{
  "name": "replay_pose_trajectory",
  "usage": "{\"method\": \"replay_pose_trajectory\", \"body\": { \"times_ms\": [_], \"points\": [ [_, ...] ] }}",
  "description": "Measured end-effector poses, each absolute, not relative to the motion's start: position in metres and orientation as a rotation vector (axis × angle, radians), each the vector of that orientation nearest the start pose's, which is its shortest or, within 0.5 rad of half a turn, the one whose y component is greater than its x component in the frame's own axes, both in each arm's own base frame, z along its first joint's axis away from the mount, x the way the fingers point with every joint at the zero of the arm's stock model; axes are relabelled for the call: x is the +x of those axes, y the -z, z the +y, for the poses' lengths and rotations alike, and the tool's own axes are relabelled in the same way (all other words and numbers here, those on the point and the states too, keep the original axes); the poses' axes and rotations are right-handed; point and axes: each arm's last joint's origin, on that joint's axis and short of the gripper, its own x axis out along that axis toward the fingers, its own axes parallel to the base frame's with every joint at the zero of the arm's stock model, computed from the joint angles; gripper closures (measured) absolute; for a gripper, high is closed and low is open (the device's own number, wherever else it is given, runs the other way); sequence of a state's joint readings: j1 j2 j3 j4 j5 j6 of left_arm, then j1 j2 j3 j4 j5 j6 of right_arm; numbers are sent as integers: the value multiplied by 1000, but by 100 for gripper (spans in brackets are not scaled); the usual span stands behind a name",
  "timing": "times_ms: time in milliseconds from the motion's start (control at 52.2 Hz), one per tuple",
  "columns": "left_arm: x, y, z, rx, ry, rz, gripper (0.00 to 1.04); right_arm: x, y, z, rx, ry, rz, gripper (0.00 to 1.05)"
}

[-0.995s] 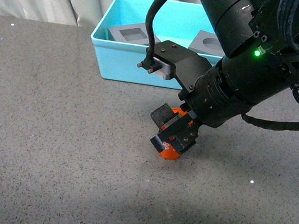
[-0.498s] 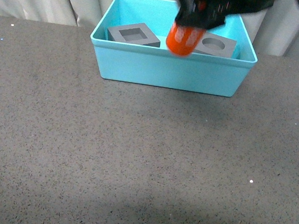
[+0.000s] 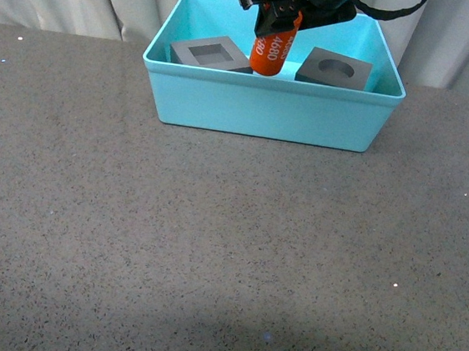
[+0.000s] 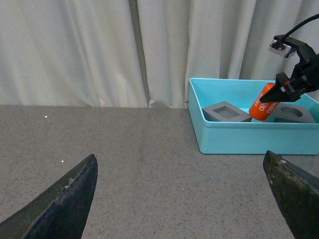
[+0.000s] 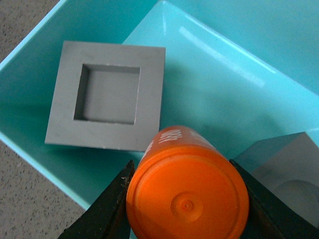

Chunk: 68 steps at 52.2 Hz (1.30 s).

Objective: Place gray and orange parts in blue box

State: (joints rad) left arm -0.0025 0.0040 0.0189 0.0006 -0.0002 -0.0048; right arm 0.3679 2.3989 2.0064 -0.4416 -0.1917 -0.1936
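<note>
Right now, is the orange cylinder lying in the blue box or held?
Held: the right gripper clamps the orange cylinder, tilted, over the floor of the blue box.

Cylinder point(image 3: 273, 50) over box point(image 3: 266, 116), between two cubes point(image 3: 209, 55) point(image 3: 334, 69)

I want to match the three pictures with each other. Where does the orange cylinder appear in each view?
Front view: the orange cylinder hangs tilted in the right gripper, at the top middle, over the blue box.
Left wrist view: the cylinder is far off, above the box.
Right wrist view: the cylinder is nearest the camera, seen end-on between the fingers.
Shared landmark: the gray cube with the square recess, inside the box.
</note>
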Motion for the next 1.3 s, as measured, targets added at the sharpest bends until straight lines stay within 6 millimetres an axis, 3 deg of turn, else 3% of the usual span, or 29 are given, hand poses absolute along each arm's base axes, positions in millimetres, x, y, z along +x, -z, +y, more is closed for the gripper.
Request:
{"method": "replay_pose_trajectory", "body": {
  "times_ms": [172, 459, 766, 995, 1148, 1301],
  "points": [
    [97, -170, 0, -4, 2, -15, 7, 508, -171, 201, -260, -586, 810, 59],
    [97, -170, 0, -4, 2, -15, 7, 521, -138, 207, -275, -578, 915, 59],
    [97, -170, 0, -5, 2, -15, 7, 525, -138, 209, -288, -568, 938, 59],
    [97, -170, 0, -5, 2, -15, 7, 522, -132, 207, -291, -562, 947, 30],
    [97, -170, 0, -4, 2, -15, 7, 517, -140, 204, -265, -565, 917, 9],
    [97, -170, 0, -5, 2, -15, 7, 505, -168, 195, -195, -572, 825, 10]
  ]
}}
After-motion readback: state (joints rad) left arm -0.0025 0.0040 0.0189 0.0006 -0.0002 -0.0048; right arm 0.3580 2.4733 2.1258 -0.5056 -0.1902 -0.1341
